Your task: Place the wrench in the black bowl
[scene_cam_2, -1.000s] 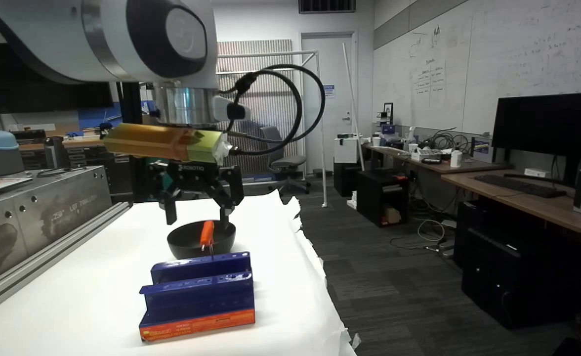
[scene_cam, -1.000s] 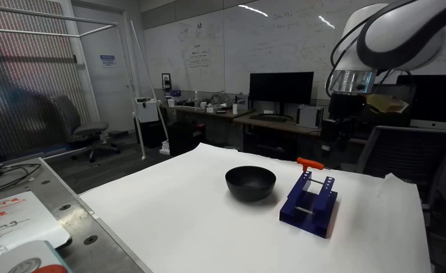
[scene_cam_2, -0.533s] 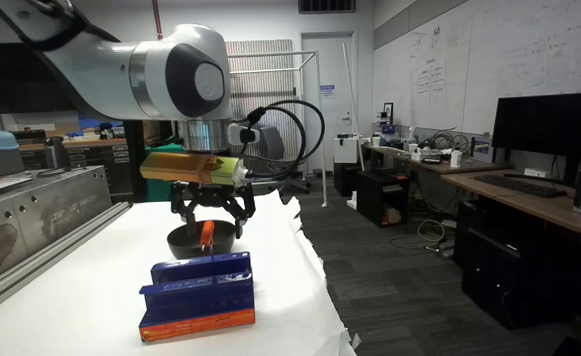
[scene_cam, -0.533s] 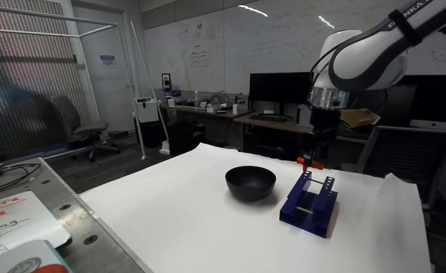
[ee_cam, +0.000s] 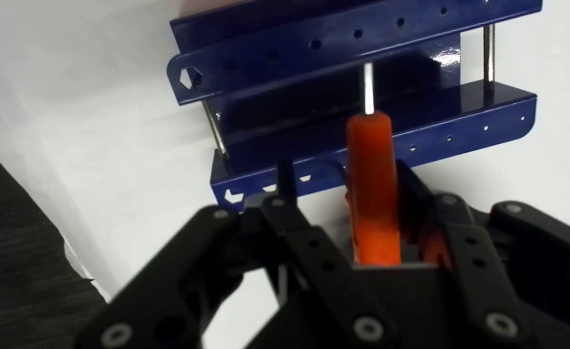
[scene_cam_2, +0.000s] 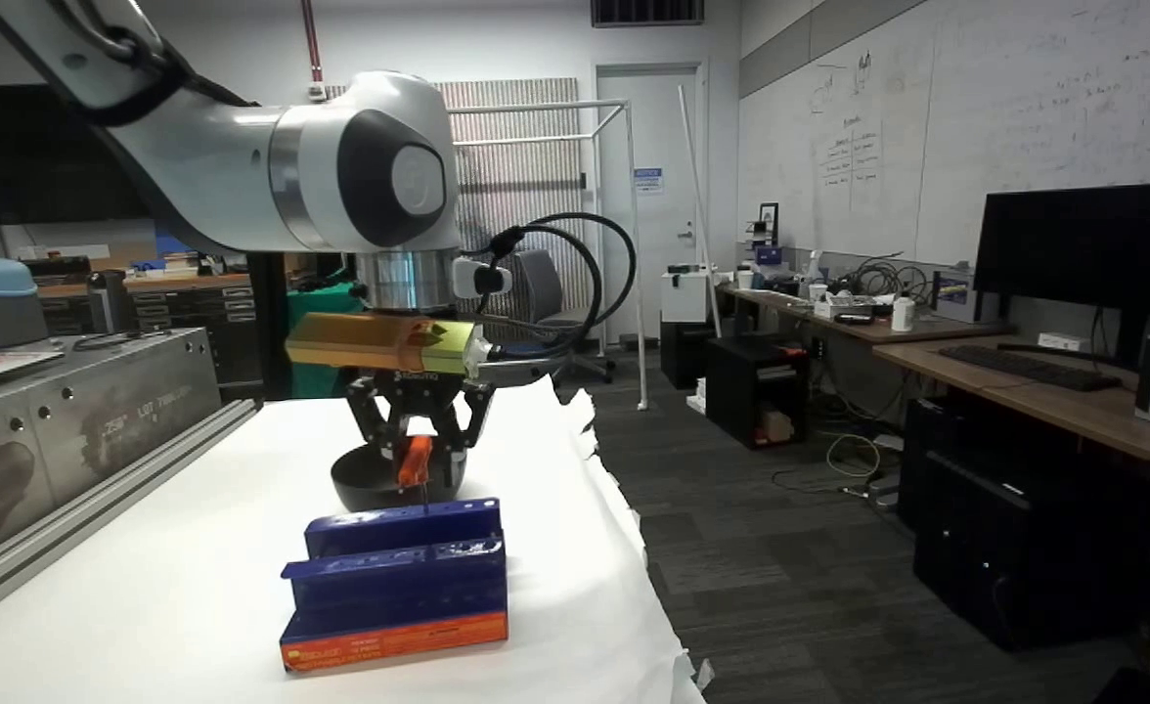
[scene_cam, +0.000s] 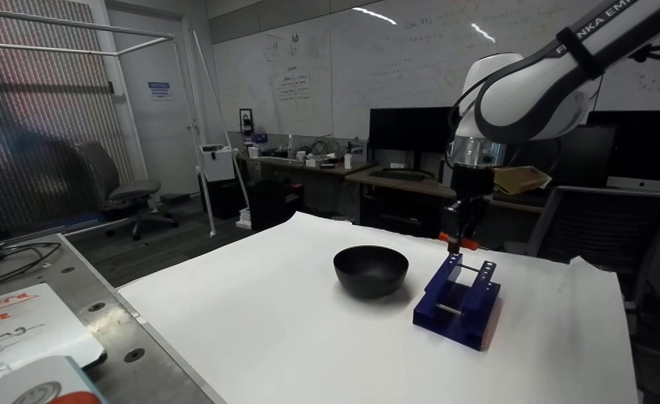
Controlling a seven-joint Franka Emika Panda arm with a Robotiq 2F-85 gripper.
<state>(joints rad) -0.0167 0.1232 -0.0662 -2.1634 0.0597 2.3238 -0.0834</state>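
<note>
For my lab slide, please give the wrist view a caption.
Open gripper around the orange wrench, blue rack beneath.

One Franka Panda robot arm [scene_cam_2: 243, 176], one Robotiq gripper [scene_cam_2: 428, 463] and its two fingers [ee_cam: 413, 196] appear alongside one orange T-handle wrench [ee_cam: 372, 184], one black bowl [scene_cam: 369, 284] and one dark blue tool rack [scene_cam_2: 399, 587] with two perforated rails [ee_cam: 337, 38] and two metal rods [ee_cam: 489, 58]. Two office chairs [scene_cam: 133, 188], in an exterior view, join one door [scene_cam_2: 666, 225], one notice sign [scene_cam: 159, 90] and one computer keyboard [scene_cam_2: 1030, 367].
</note>
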